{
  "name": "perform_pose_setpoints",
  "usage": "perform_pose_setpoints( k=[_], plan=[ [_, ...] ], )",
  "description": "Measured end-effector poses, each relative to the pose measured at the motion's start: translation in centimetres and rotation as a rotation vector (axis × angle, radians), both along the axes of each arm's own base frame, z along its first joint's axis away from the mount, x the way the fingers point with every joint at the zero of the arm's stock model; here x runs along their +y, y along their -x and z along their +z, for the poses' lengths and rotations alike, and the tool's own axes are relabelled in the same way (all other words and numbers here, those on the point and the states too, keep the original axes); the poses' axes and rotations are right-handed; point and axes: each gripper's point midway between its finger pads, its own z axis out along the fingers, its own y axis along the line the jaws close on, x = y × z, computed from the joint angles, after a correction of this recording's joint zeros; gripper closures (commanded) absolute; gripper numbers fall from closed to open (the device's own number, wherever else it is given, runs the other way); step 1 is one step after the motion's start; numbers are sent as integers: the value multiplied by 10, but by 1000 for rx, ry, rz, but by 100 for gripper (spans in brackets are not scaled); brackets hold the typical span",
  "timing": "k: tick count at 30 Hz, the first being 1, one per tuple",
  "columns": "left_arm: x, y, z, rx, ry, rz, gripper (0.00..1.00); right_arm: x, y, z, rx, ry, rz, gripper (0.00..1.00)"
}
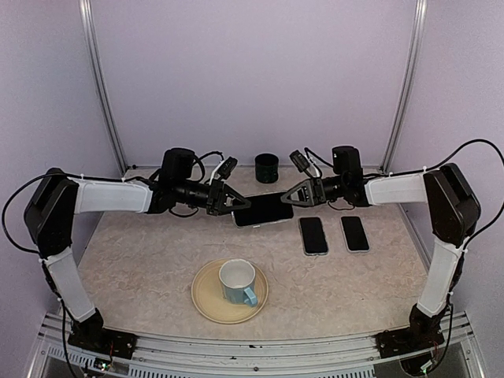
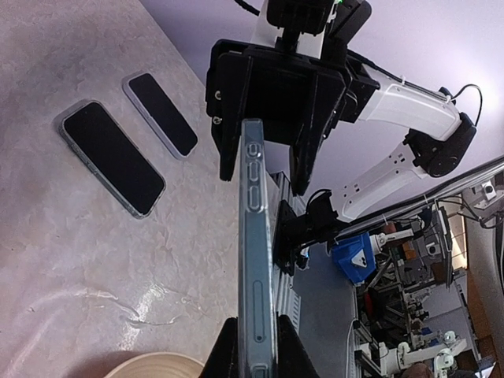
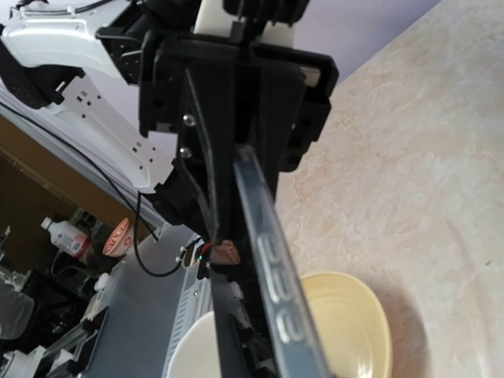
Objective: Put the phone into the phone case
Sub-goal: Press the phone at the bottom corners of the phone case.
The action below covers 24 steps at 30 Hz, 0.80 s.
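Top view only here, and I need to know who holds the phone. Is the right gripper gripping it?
Observer: No. The left wrist view shows the right gripper open, with a gap beside the phone.
Operator: And the other one?
Observer: The left gripper is shut on the phone's opposite end.
Operator: Anything on the phone's edge?
Observer: Yes, side buttons run along it, seen in both wrist views.

Plate point(image 1: 206, 303) and mug point(image 1: 236, 280) are blocking front centre of the worktop point(image 1: 134, 260); inner phone point(image 1: 313, 235) and outer phone point(image 1: 354, 233) are lying flat at right. Held phone point(image 1: 264, 209) is barring rear centre; left side is standing open.
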Motion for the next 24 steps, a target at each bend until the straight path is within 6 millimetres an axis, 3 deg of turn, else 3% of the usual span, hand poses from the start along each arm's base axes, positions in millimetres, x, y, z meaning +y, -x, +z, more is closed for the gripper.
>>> perform_pose_setpoints(
  k=[10,19,24],
  plan=[
    [-2,5,4,-31,-11,-37,100,0,4,2,-1,-9,29,79],
    [-4,9,2,-81,-50,-60,100,1,10,-4,36,-3,73,100],
    [-3,9,-2,-93,-71,-60,100,1,10,-8,44,-3,89,100]
  ],
)
